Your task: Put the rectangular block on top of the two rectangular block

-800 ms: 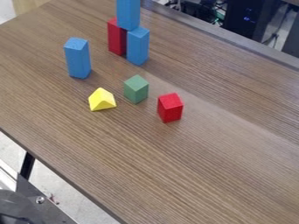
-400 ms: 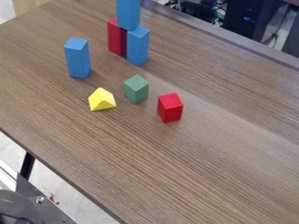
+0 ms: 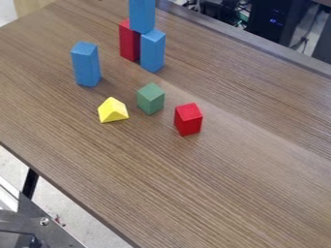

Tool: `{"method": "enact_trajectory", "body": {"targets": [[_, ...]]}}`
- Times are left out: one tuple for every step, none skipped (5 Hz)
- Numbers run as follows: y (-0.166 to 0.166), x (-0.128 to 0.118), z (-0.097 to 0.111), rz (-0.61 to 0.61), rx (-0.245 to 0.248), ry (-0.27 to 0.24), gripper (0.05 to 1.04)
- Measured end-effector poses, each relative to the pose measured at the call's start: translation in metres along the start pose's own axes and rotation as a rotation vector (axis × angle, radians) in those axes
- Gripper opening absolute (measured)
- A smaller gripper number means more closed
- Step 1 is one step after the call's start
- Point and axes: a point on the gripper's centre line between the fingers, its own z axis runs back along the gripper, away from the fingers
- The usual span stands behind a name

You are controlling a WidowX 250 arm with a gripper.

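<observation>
The upright blue rectangular block at the top (image 3: 142, 15) is cut off by the upper edge, so its upper end is out of frame. Its lower end hides part of the tops of the upright red rectangular block (image 3: 128, 42) and the lower blue rectangular block (image 3: 152, 51). The brown wood-grain table (image 3: 226, 193) runs past the right edge. Beyond it, the dark tangled cables (image 3: 236, 13) are too blurred to tell apart.

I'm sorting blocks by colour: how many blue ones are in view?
3: the lone blue block, upright at left; the lower blue block, beside the tall red block; the upper blue block, atop that pair.
</observation>
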Motion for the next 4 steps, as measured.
{"method": "enact_trajectory", "body": {"targets": [[0.001, 0.002, -0.005, 0.053, 0.009, -0.018, 1.0], [0.001, 0.003, -0.038, 0.102, -0.002, 0.036, 1.0], [0.003, -0.002, -0.063, 0.118, 0.037, 0.089, 1.0], [-0.001, -0.009, -0.089, 0.091, 0.077, 0.132, 1.0]]}}
